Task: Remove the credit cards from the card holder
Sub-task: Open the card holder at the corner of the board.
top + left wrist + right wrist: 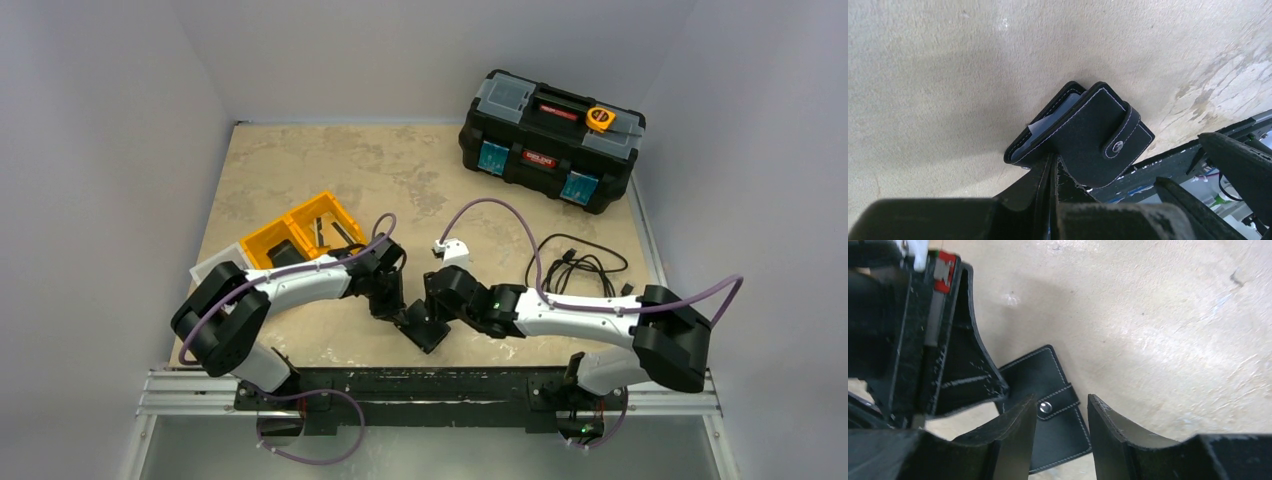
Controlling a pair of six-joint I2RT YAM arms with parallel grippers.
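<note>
Left tool (1052,172) is pinching the card holder (1088,145) at the table's (300,170) 6 o'clock — right tool (1063,405) is hovering half-open above.

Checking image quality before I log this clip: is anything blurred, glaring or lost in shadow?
Top external: evenly lit, but the card holder is a dark blob. Left wrist: its stitching sharp, left gripper's fingers blurred and dark. Right wrist: right gripper's fingers soft, pale glare on the table.
</note>
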